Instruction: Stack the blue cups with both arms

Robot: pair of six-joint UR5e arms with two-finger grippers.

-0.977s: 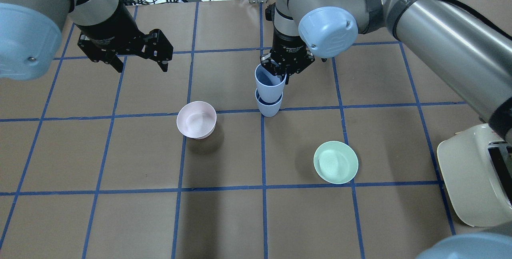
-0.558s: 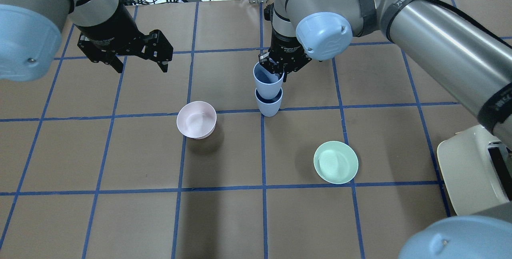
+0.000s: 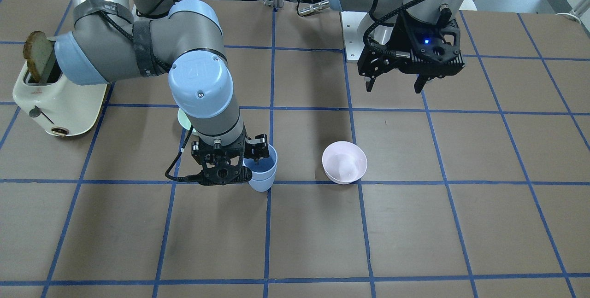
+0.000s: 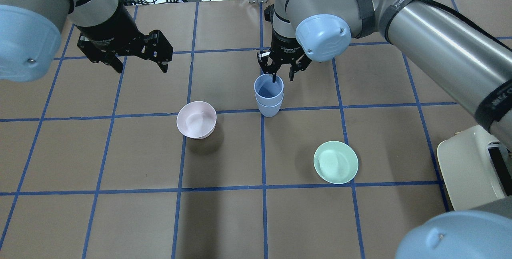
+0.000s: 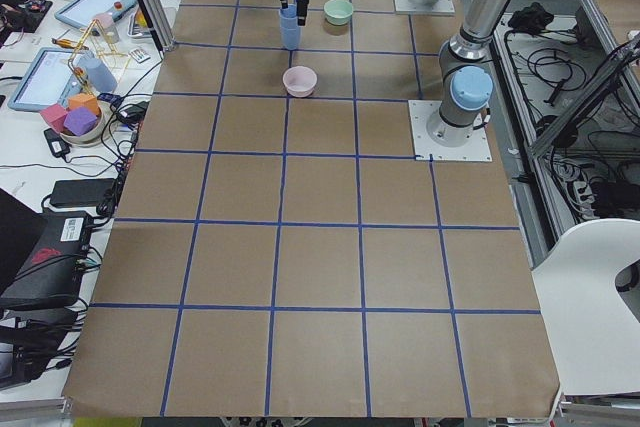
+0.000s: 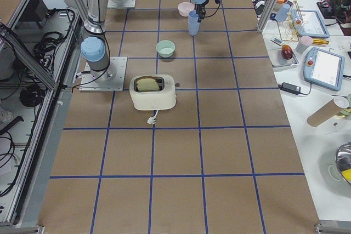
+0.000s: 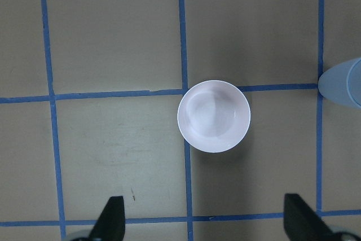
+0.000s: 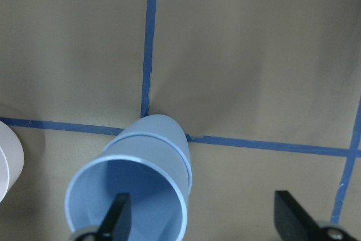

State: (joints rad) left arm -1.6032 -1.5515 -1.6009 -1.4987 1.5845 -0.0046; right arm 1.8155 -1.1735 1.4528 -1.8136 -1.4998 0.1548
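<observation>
The two blue cups (image 4: 269,98) stand nested, one inside the other, on a blue tape line near the table's middle. They also show in the front view (image 3: 263,171) and the right wrist view (image 8: 138,187). My right gripper (image 4: 283,76) is open just above the far side of the rim. In the right wrist view (image 8: 204,215) one finger hangs over the upper cup's mouth and the other is outside it. It holds nothing. My left gripper (image 4: 142,68) is open and empty, raised above the table to the far left of the cups, with the pink bowl ahead of its fingers in its wrist view (image 7: 204,221).
A pale pink bowl (image 4: 196,119) sits left of the cups. A mint-green bowl (image 4: 335,162) sits nearer and to the right. A cream toaster (image 3: 50,100) holding a slice of toast stands at the right-arm end of the table.
The right gripper has opened and let go of the upper cup. That cup has dropped deeper into the lower one. The left arm has not moved.
</observation>
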